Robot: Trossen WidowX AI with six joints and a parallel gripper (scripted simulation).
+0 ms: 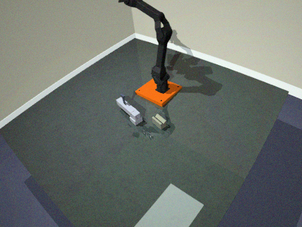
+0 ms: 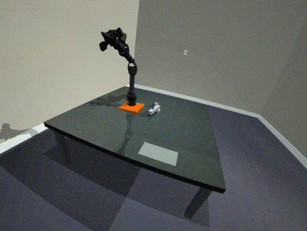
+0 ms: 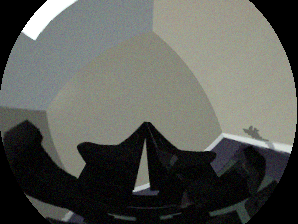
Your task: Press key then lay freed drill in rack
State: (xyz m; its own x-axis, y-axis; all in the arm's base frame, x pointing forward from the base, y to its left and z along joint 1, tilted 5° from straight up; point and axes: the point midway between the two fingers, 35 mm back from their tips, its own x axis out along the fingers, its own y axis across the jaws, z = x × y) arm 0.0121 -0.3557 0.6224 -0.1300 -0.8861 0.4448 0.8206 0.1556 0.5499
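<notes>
A long white block [image 1: 124, 107] [image 2: 151, 111] lies on the table beside the arm's orange base. A small dark part [image 1: 123, 99] [image 2: 153, 106] stands up from it near one end; whether it is the drill or the key cannot be told. A beige block with a groove along its top [image 1: 159, 122], apparently the rack, sits a little apart from the white block. My gripper [image 3: 146, 124] [image 2: 102, 32] is shut, its fingertips meeting with nothing between them. It is raised high above the table, far from both blocks, and is out of view in the top view.
The orange base plate [image 1: 147, 94] [image 2: 138, 109] carries the arm behind the blocks. A pale flat rectangle [image 1: 172, 208] [image 2: 158, 153] lies toward the table's front edge. Walls with white skirting stand beyond the table. The wrist view shows mostly walls and ceiling.
</notes>
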